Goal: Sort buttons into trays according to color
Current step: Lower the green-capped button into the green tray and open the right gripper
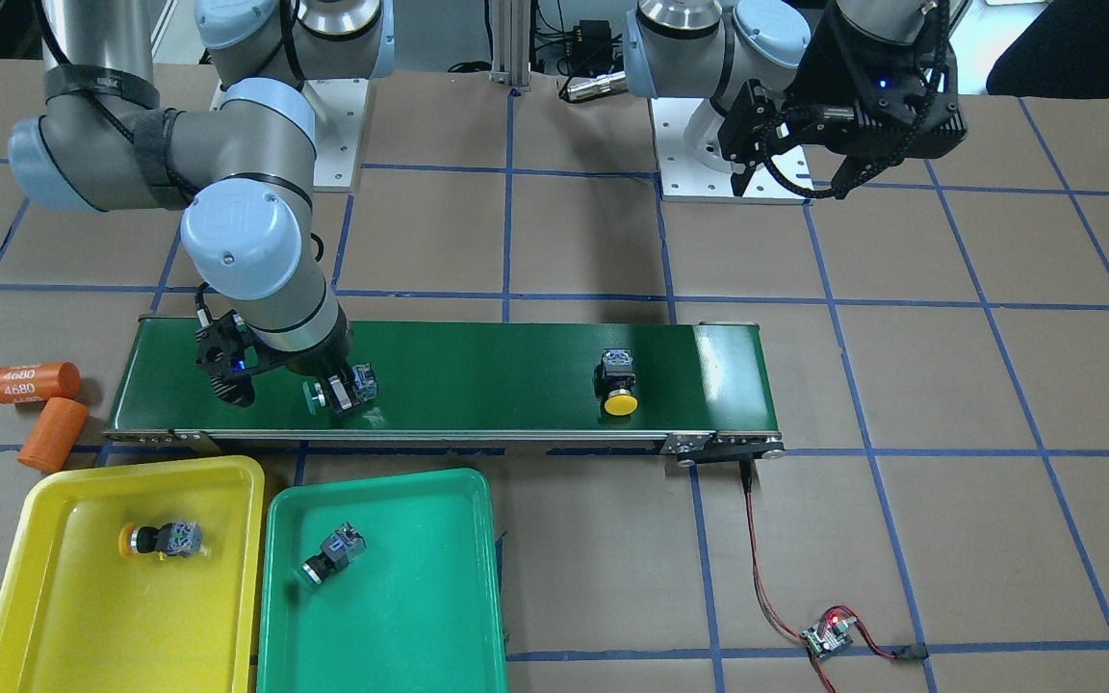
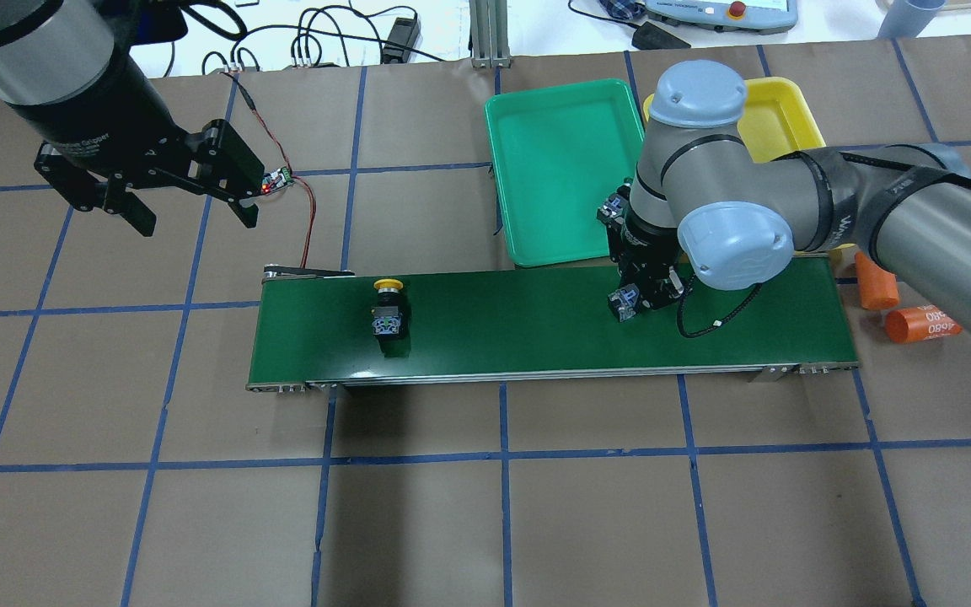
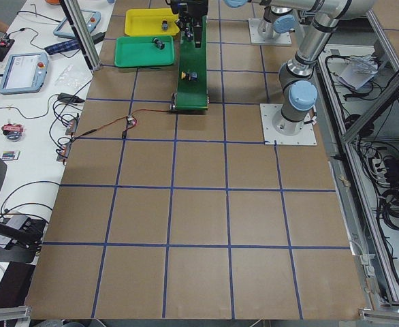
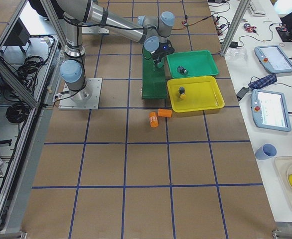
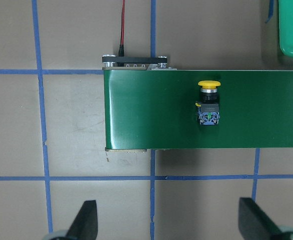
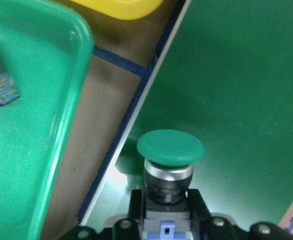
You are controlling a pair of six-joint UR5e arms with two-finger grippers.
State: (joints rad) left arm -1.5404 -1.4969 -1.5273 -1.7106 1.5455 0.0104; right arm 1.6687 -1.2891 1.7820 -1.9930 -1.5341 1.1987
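Observation:
My right gripper [image 1: 341,393] is shut on a green-capped button [image 6: 170,147] and holds it low over the belt's end near the trays, cap pointing mostly along the belt toward the orange cylinders; the gripper also shows in the overhead view [image 2: 633,299]. A yellow-capped button [image 1: 618,385] lies on the belt's other half, seen below my left wrist [image 5: 208,102]. My left gripper [image 2: 190,211] is open and empty, raised beyond that belt end. The yellow tray [image 1: 227,481] holds a yellow button [image 1: 162,540]. The green tray [image 1: 372,478] holds a green button [image 1: 331,555].
The long dark green conveyor belt [image 1: 477,375] lies across the table's middle. Two orange cylinders [image 1: 35,383] [image 1: 52,434] lie off the belt's end beside the yellow tray. A small controller board [image 1: 826,635] with a red-black wire runs to the belt's other end.

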